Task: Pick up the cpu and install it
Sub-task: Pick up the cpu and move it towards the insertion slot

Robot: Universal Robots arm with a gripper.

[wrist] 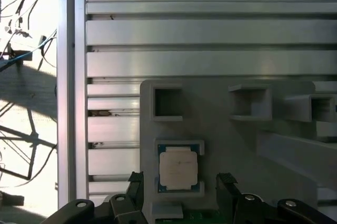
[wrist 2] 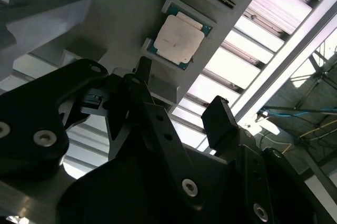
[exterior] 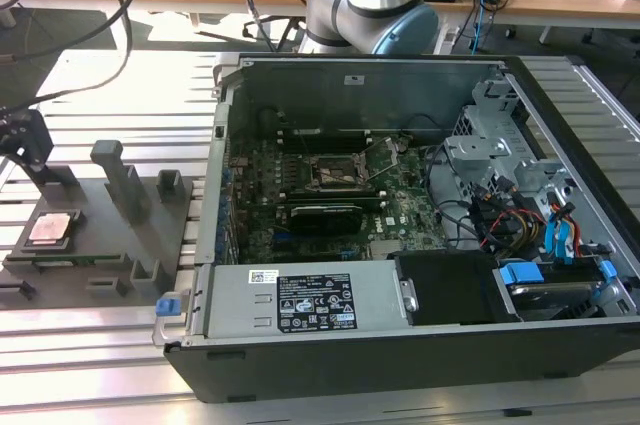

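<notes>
From high and well back, the exterior view looks down on the open computer case (exterior: 300, 365) and, at the exterior view's left, the grey fixture plate (exterior: 100, 235). The first wrist view faces straight down close over that plate, the second wrist view slants across it, and all three share the cpu (wrist: 178, 167).

I have my claw (exterior: 27, 145) hanging low at the exterior view's left edge, tips pointing down, well apart from the arm's grey and pale blue base joint (exterior: 372, 5). In both wrist views its two black fingers (wrist: 136, 190) stand spread wide apart, tips about level only in the first. In the second wrist view each finger (wrist 2: 220, 116) runs back from its tip to bolted black links behind the claw
</notes>
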